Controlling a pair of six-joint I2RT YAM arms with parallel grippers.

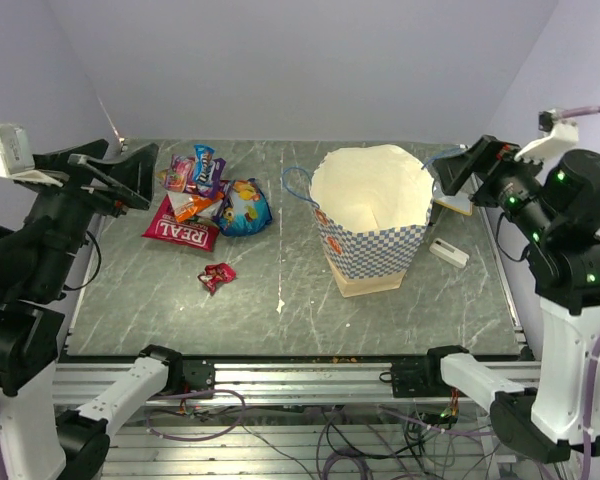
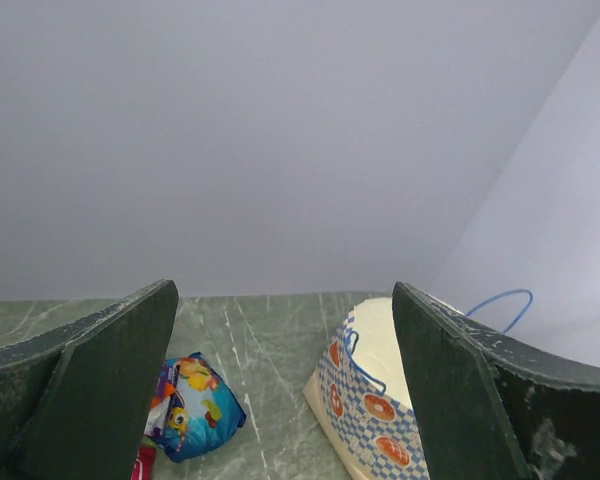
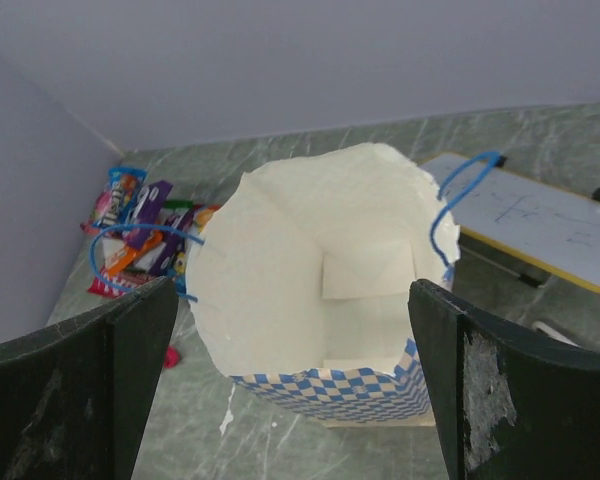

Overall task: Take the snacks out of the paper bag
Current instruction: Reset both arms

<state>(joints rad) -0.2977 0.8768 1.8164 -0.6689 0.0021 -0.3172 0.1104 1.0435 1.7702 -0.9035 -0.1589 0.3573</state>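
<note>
On the grey-green marbled table [image 1: 280, 330], the paper bag [image 1: 372, 250] stood upright a little right of centre, its mouth wide open. Its outside was blue-and-white checkered with orange marks [image 2: 378, 407] whose lettering, if any, could not be read. From the right wrist view its cream inside showed plain paper folds down to the base. Thin blue cord handles [image 1: 295, 185] drooped at its rim. The snacks [image 1: 205, 195] lay in a loose pile at the far left of the table, well apart from the bag. A red packet [image 1: 180, 229] bore "REAL" in large white letters. A blue packet [image 1: 244, 207] carried bright cartoon figures. A purple packet [image 1: 208, 172] and an orange packet [image 1: 193, 208] had print too small to read. A tiny red wrapped candy [image 1: 217, 276] lay alone, nearer than the pile. Just right of the bag sat a small white block [image 1: 448, 252], and behind the bag lay a white board [image 3: 540, 225] with a yellow edge and faint, illegible scribbles. Pale lavender walls [image 1: 300, 70] enclosed the far side. The left gripper [image 1: 120, 175] hung above the table's far left edge beside the pile, fingers spread wide around nothing. The right gripper [image 1: 460, 165] hung beside the bag's rim, likewise spread and holding nothing.
</note>
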